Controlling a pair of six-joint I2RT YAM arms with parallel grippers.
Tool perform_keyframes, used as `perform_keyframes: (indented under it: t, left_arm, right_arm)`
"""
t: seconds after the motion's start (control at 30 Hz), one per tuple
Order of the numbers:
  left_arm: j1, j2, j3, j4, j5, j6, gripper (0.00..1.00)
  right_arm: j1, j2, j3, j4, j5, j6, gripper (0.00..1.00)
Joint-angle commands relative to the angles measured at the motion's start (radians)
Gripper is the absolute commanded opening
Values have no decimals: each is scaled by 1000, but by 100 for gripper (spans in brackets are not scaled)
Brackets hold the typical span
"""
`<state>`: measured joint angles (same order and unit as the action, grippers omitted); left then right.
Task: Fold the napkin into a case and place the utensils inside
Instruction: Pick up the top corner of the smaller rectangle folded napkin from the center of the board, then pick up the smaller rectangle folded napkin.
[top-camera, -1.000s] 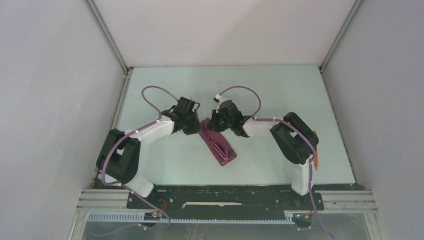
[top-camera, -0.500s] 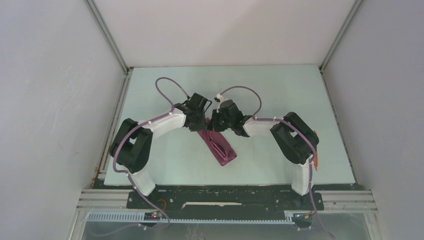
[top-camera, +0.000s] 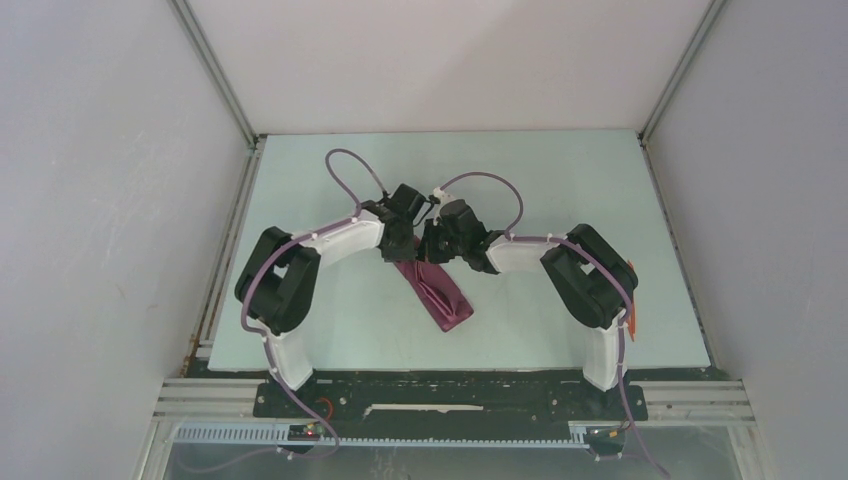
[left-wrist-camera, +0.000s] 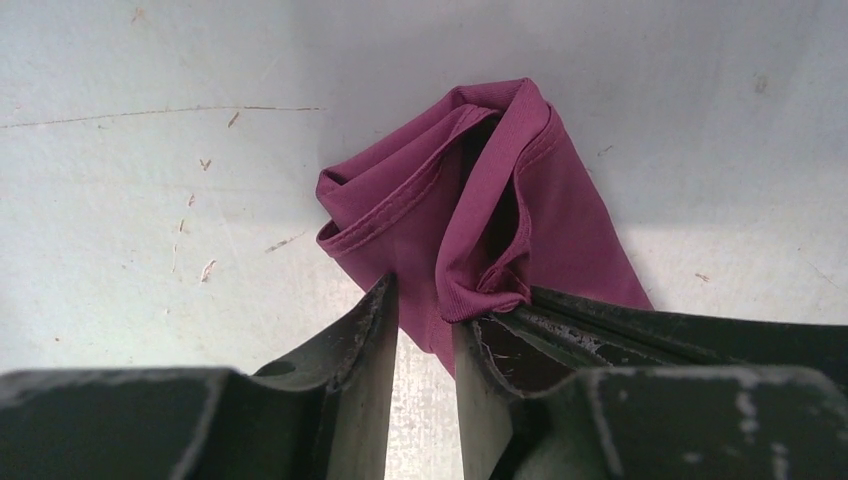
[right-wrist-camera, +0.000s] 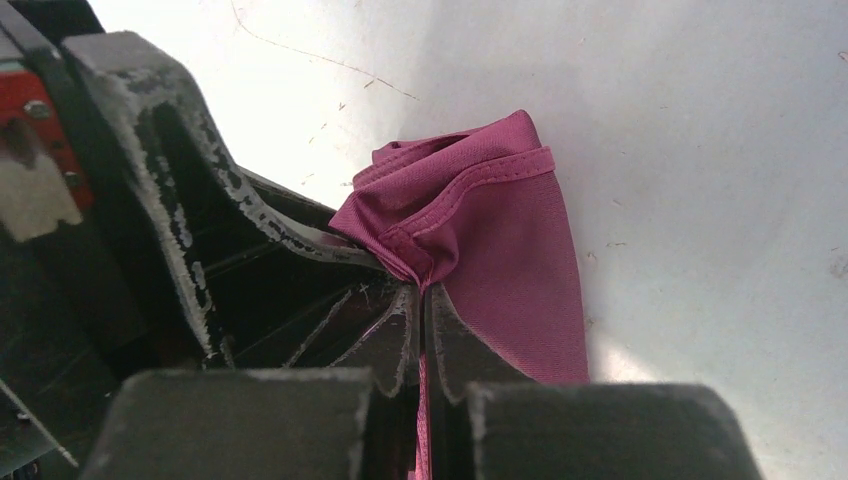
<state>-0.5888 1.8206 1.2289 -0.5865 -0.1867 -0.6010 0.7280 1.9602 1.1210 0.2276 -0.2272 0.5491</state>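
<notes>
From above, the left gripper (top-camera: 404, 238) is beside the right gripper (top-camera: 440, 246) at the far end of the folded napkin (top-camera: 443, 297), which lies mid-table running from 11 to 5 o'clock. An orange utensil (top-camera: 632, 322) waits at 4 o'clock. In the left wrist view, its fingers (left-wrist-camera: 366, 338) stand slightly parted astride a hem, not yet pinching. In the right wrist view, the fingers (right-wrist-camera: 395, 342) are clamped on the top fold, so opening the pocket looks to be next.

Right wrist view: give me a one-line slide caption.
Right claw pinches a hemmed fold of the maroon napkin over the pale table.
</notes>
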Motion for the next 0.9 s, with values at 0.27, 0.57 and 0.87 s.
perform_keyframes:
  t: [0.27, 0.57, 0.87]
  left_arm:
    - [-9, -23, 15, 8, -76, 6, 1]
    - [40, -150, -116, 151, 2, -32, 0]
    - [77, -236, -229, 297, 104, -52, 0]
  right_arm:
    - [13, -18, 30, -9, -8, 38, 0]
    - [58, -12, 16, -54, 68, 46, 0]
    - [87, -8, 17, -133, 188, -77, 0]
